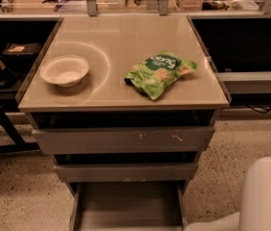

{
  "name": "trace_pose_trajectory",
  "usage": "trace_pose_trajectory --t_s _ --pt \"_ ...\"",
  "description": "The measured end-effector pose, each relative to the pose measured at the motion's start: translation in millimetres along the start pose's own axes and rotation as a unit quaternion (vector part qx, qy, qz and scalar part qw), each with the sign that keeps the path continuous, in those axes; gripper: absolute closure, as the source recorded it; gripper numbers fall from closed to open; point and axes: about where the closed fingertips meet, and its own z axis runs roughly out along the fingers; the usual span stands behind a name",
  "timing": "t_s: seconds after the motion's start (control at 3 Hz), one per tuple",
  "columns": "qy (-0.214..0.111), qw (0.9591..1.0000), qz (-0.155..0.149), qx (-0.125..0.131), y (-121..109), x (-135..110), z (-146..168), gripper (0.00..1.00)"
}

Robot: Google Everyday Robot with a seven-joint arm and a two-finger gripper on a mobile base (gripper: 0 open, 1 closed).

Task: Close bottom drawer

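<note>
The narrow grey metal bottom drawer [126, 205] stood pulled far out below the two wider grey drawer fronts [124, 139]; the closing seemed not yet begun. The gripper was outside the view, its opening unknown; only a white rounded arm part [266, 196] showed at the lower right.

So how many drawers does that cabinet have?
3, stacked under the tabletop: the top drawer with white scratches, the middle drawer below it, and the bottom drawer pulled out lowest. The robot's hand is out of view; only its white arm shows, lower right.
</note>
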Motion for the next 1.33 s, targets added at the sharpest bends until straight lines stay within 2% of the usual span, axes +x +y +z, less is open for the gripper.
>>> trace_pose_trajectory --t_s 0.33,0.67,1.33 --pt "-0.014 0.9999 0.007 0.007 -21 6 28 1.0" --pt "-0.014 0.9996 -0.004 0.022 -36 1 35 1.0" --pt "-0.006 0.9981 -0.036 0.05 -45 -21 17 1.0"
